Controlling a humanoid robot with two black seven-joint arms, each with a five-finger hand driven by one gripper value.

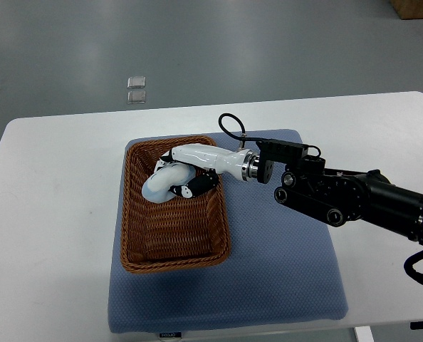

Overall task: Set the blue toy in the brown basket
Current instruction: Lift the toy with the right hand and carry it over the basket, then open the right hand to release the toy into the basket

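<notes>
Right robot hand (pixel 185 174), white shell with black fingertips, reaches in from the right over the upper part of the brown woven wicker basket (pixel 137 242). Its fingers are curled around the pale blue soft toy (pixel 162 187), holding it. The toy sits low within the basket's upper end, at or just above the woven floor; cannot tell if it touches. Step in hand: placing, near its end. Next move, as I judge it: fingers spread to let the toy drop, then the hand lifts clear without catching the basket's right rim. The basket rests on a blue-grey textured mat (pixel 283 285), which lies on the white tabletop (pixel 55 214). Left arm not in view. Writing: a small tag at the mat's lower edge, too small to read.
</notes>
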